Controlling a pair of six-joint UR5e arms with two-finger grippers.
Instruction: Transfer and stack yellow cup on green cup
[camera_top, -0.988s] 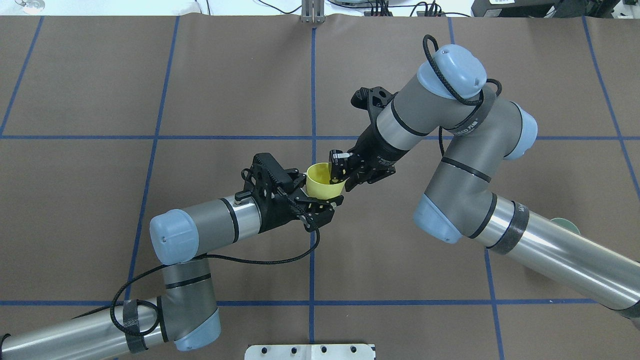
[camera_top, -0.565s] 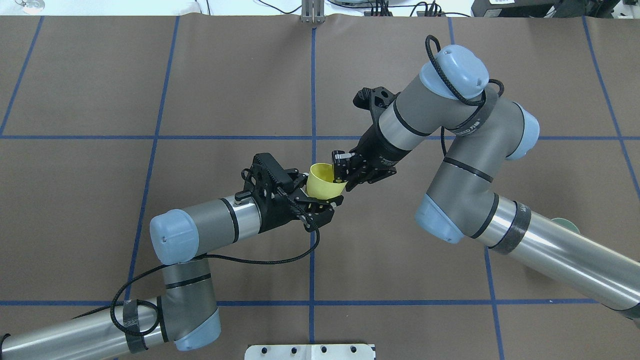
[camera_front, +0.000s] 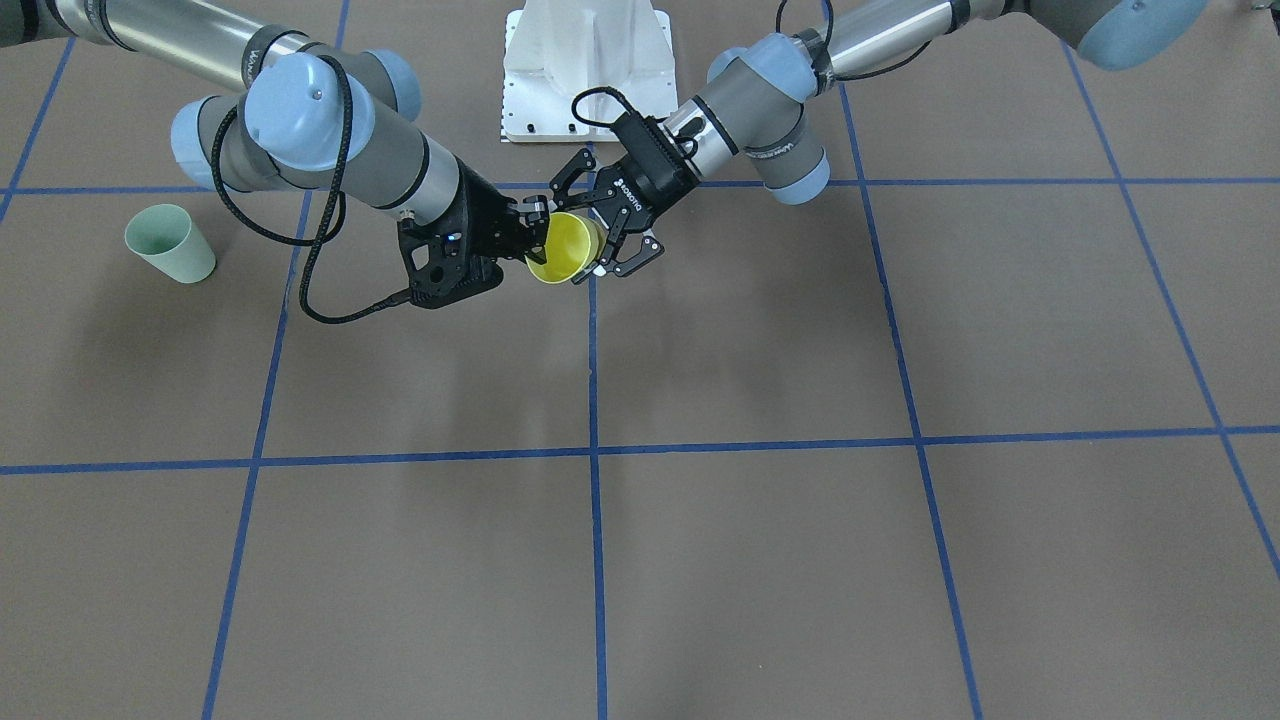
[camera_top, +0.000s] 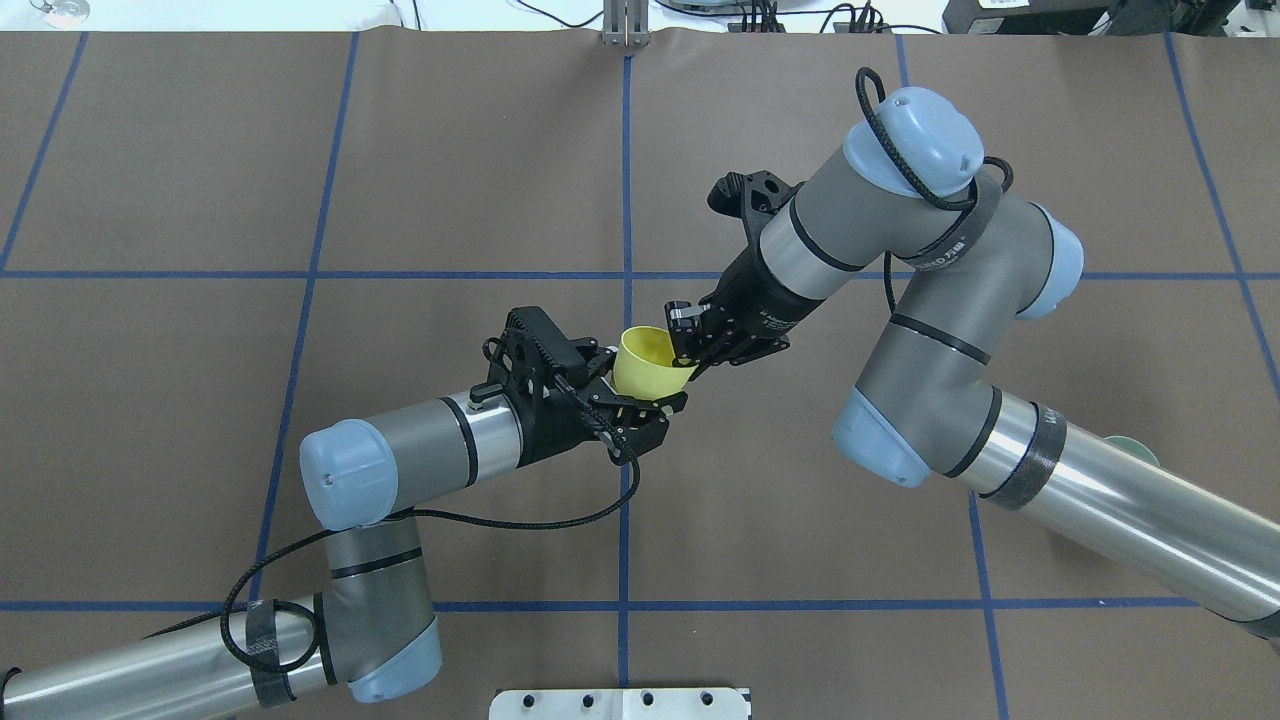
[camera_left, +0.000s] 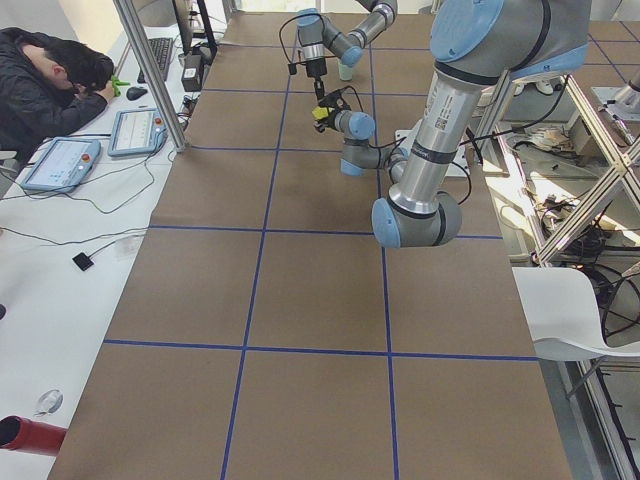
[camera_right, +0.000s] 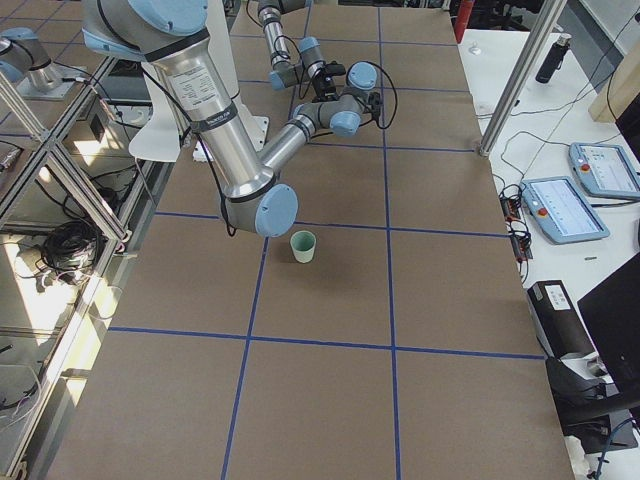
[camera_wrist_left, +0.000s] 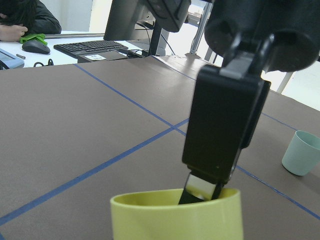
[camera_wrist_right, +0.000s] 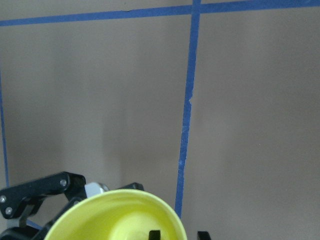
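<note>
The yellow cup (camera_top: 648, 366) hangs tilted above the table's middle, and it also shows in the front-facing view (camera_front: 563, 249). My right gripper (camera_top: 686, 352) is shut on its rim, one finger inside and one outside; that finger (camera_wrist_left: 222, 130) fills the left wrist view above the cup (camera_wrist_left: 175, 217). My left gripper (camera_top: 643, 380) still holds the cup, its fingers on either side of the cup's lower body. The green cup (camera_front: 170, 243) stands upright on the table on my right side, mostly hidden behind the right arm in the overhead view (camera_top: 1135, 447).
The brown table cover (camera_top: 300, 180) carries blue tape grid lines. A white base plate (camera_front: 585, 70) sits at the robot's edge. In the side views, desks with tablets and a seated person (camera_left: 50, 75) flank the table.
The right gripper has closed further on the yellow cup's rim. The left arm has stayed still.
</note>
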